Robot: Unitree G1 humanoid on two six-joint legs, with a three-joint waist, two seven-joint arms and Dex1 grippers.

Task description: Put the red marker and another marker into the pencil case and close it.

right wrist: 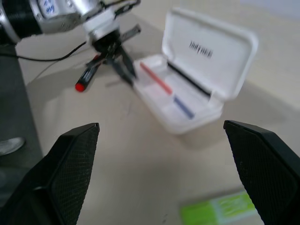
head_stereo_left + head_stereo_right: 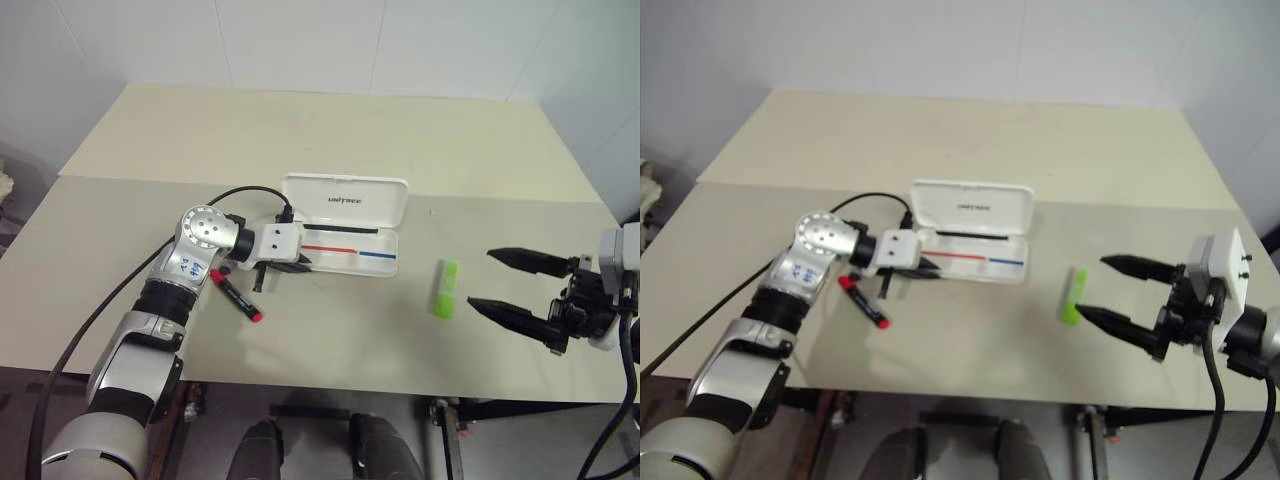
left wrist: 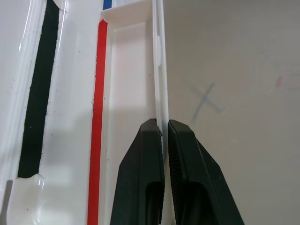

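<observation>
The white pencil case (image 2: 372, 266) lies open at mid-table, its lid (image 2: 345, 185) upright and a red and blue stripe inside. My left gripper (image 3: 163, 125) is shut on the case's thin front wall at its left end, one finger inside and one outside. The red marker (image 2: 237, 295) lies on the table just left of the case, beneath my left wrist. The lime-green highlighter (image 2: 446, 288), the other marker, rests to the right of the case. My right gripper (image 2: 480, 278) hovers open just right of the highlighter, pointing left, with nothing between its fingers.
A black cable (image 2: 245, 192) loops from my left arm over the table behind the wrist. The table's front edge (image 2: 400, 385) runs close below both grippers. Its beige far half (image 2: 330, 130) reaches back to a white wall.
</observation>
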